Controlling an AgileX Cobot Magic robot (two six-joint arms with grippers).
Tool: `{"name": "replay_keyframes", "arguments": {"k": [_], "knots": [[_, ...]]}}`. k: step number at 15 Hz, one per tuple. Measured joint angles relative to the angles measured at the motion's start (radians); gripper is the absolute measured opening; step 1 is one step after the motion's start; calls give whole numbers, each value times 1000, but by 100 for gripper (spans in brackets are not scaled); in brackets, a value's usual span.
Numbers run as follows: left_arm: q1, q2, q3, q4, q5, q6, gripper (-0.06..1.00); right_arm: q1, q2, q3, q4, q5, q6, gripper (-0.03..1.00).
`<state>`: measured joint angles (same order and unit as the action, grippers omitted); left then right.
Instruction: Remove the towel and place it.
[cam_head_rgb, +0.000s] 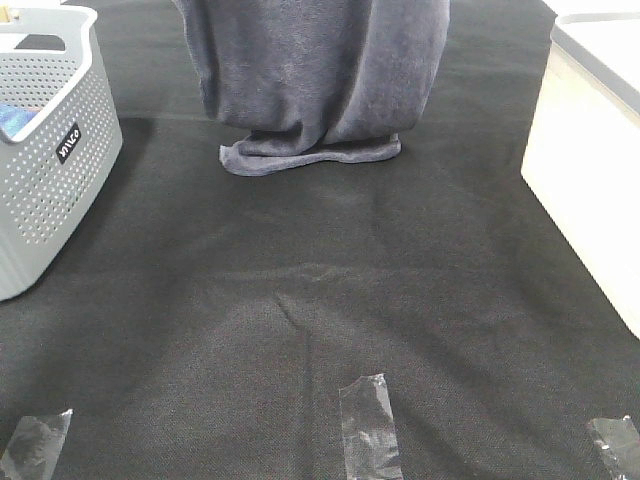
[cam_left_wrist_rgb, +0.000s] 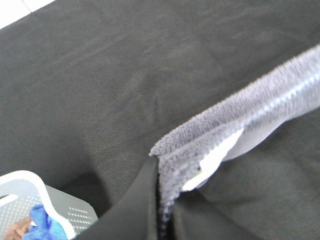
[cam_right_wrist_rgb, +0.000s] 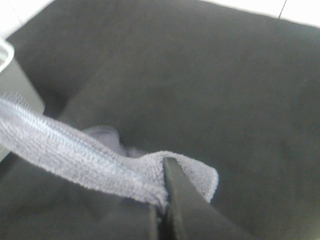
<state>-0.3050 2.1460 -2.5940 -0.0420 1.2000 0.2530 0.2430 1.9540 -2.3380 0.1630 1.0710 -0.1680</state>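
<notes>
Tape strips (cam_head_rgb: 370, 425) are seen at the near table (cam_head_rgb: 300, 330) edge, with bare black cloth behind them. Further back, mid-table, the towel (cam_head_rgb: 320, 80) hangs from above the exterior frame. Its lower end is bunched on the table, and it is fully clear of the basket (cam_head_rgb: 50, 170) on the left. A white bin (cam_head_rgb: 590, 170) sits on the right.

The top hem is stretched between both hands:
- Left hand (cam_left_wrist_rgb: 161, 182): clamped on one corner of the hem.
- Right hand (cam_right_wrist_rgb: 161, 207): clamped on the other corner.

Step judged: removal is done and placing is in hand, with the first contact on the table made.

Next move, as judged:
- Both hands should be lowered together and drawn toward the near side, so the towel is laid out flat rather than piled.
- The hem should be kept taut.
- Release should come only once the hem is down on the table.
</notes>
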Motion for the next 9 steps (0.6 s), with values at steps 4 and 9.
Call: {"name": "replay_keyframes", "arguments": {"k": [4, 9], "knots": [[0, -43, 0, -9, 8, -102, 0, 0, -2, -1, 10, 135, 27, 2], [0, -110, 19, -62, 11, -148, 0, 0, -111, 52, 26, 135, 59, 2]]}}
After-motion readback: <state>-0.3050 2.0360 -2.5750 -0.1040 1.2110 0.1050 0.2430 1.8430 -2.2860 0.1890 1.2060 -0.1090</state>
